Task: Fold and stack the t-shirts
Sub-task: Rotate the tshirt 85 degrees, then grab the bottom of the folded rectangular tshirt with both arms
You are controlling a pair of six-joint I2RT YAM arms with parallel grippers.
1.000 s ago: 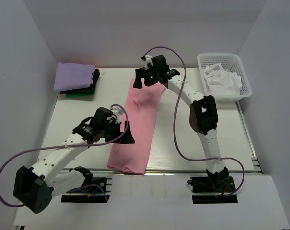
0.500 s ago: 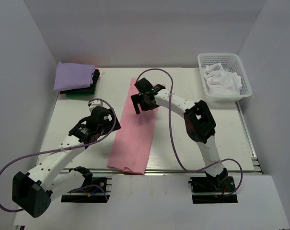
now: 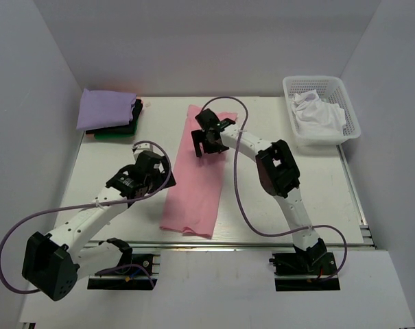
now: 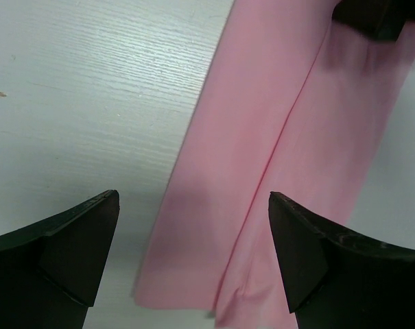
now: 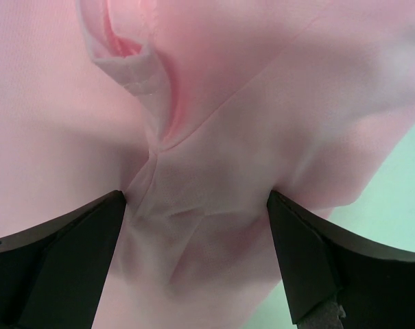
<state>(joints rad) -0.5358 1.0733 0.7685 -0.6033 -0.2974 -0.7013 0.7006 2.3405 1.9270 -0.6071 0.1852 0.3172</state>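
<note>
The pink t-shirt (image 3: pixel 193 179) is lying as a long folded strip down the middle of the table (image 3: pixel 310 185) in the top view, the right gripper (image 3: pixel 206 145) hanging spread open over its far end and the left gripper (image 3: pixel 154 179), also spread and empty, hovering at its left edge. In the left wrist view the strip's left edge is running between the parted black fingers (image 4: pixel 70 240), apart from both. In the right wrist view wrinkled pink cloth is filling the gap between the wide-set fingertips (image 5: pixel 56 253), which are not pinching it.

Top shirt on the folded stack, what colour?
The shirt is lavender; the top view shows it best.
</note>
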